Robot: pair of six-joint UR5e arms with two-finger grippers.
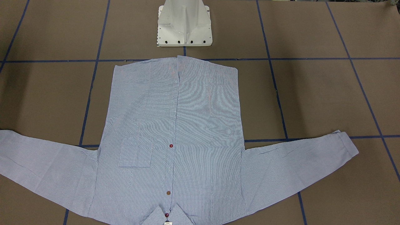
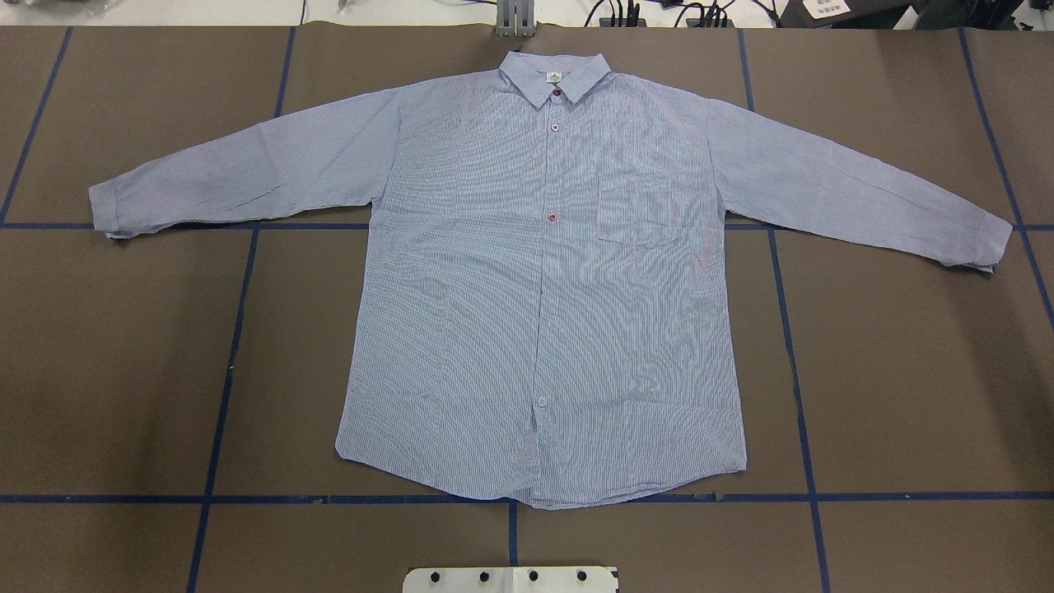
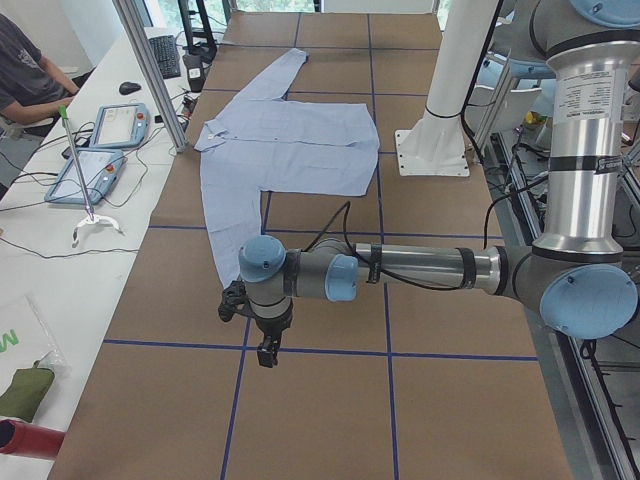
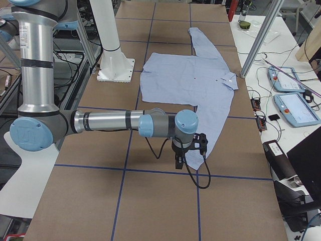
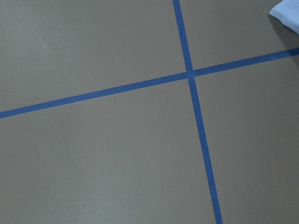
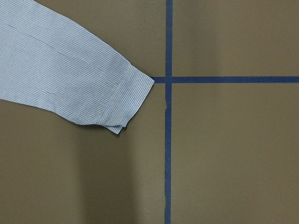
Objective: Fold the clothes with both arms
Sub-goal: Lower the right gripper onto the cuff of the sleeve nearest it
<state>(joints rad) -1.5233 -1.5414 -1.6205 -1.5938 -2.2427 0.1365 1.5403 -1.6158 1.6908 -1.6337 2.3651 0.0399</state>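
Observation:
The striped shirt (image 2: 543, 288) lies flat and face up on the brown table, buttoned, both sleeves spread out, collar at the far edge. It also shows in the front view (image 1: 175, 140). My left gripper (image 3: 265, 352) hangs over the table just past the left sleeve's cuff (image 5: 287, 11). My right gripper (image 4: 178, 163) hangs beside the right sleeve's cuff (image 6: 126, 100). Both grippers show only in the side views, so I cannot tell whether they are open or shut. Neither touches the shirt.
The white pedestal base (image 2: 510, 579) stands at the near table edge below the shirt hem. Blue tape lines (image 5: 189, 72) grid the table. A side bench with teach pendants (image 3: 95, 170) and a seated person (image 3: 25, 70) runs along the far side, behind aluminium posts (image 4: 261, 40).

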